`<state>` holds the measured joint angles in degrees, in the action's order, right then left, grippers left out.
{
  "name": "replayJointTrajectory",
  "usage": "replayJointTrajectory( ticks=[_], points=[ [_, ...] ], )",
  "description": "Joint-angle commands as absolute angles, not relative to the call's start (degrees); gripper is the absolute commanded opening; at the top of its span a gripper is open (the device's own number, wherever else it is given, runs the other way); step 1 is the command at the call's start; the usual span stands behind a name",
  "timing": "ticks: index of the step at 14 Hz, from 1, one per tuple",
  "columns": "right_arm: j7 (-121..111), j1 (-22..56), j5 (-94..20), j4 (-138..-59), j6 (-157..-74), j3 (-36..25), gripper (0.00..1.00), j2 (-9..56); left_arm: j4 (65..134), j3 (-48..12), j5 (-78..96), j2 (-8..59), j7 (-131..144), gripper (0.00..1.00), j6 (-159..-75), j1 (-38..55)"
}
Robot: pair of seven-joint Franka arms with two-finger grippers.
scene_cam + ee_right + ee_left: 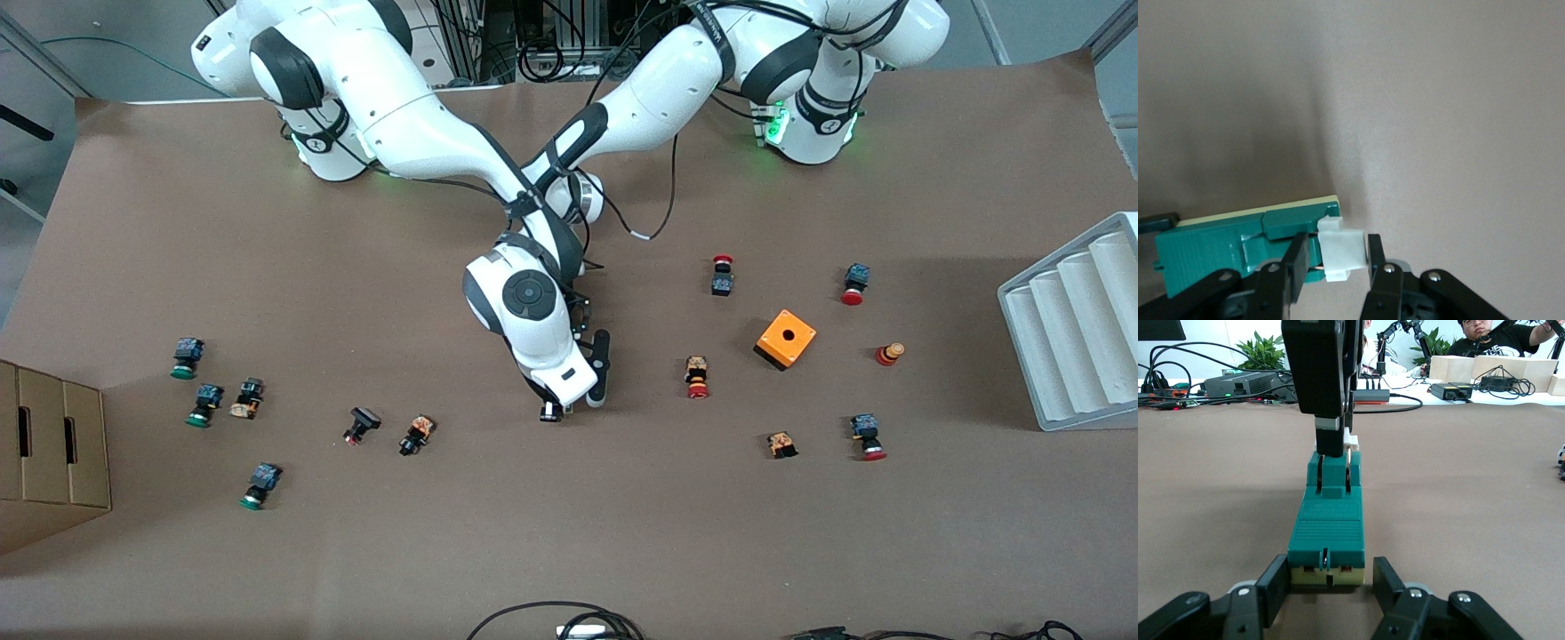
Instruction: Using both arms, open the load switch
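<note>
Two white Franka arms cross over the middle of a brown table, where the load switch (1327, 537), a narrow green block with a white end piece (1342, 252), lies flat on the surface. The left gripper (1328, 590) is clamped on one end of the switch, its black fingers (1275, 587) pressed against the cream base on both sides. The right gripper (1335, 263) comes down from above on the other end, its jaws part open around the white end piece. In the front view the right arm's wrist (533, 320) covers the switch almost wholly. Small push buttons are scattered well apart from it, green-capped buttons (187, 357) toward the right arm's end, red-capped buttons (722, 275) and an orange box (786, 339) with a hole toward the left arm's end, where a grey ribbed tray (1071, 329) sits at the table's edge.
</note>
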<state>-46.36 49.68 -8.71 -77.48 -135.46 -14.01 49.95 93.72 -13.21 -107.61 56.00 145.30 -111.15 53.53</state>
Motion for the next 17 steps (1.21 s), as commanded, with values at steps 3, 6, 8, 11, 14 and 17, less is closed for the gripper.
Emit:
replayJointTrajectory(
  ticks=[3, 6, 8, 11, 14, 17],
  points=[
    [-46.84, 50.27, -7.91, -82.18, -134.83, -14.15, 0.42, 47.20, 92.72, -12.66, -108.02, 57.66, 146.60, 0.58, -111.80, 53.44],
    [-46.85, 50.27, -7.91, -82.79, -134.83, -14.06, 0.42, 46.93, 92.72, -12.66, -108.02, 57.66, 146.60, 0.58, -111.80, 53.44],
    [-46.76, 50.27, -7.91, -82.79, -134.91, -14.06, 0.41, 46.93, 92.72, -12.66, -108.02, 57.66, 146.60, 0.58, -111.80, 53.44],
    [-46.58, 50.27, -8.00, -82.71, -135.44, -13.98, 0.40, 46.93, 92.72, -12.66, -108.02, 57.66, 146.60, 0.58, -111.80, 53.44],
    [-46.41, 50.27, -8.17, -82.71, -135.70, -13.97, 0.40, 47.02, 92.72, -12.66, -108.02, 57.66, 146.69, 0.58, -111.80, 53.44],
    [-46.41, 50.27, -8.17, -82.62, -136.14, -13.97, 0.40, 47.02, 92.81, -12.66, -108.02, 57.66, 146.69, 0.58, -111.80, 53.44]
  ],
)
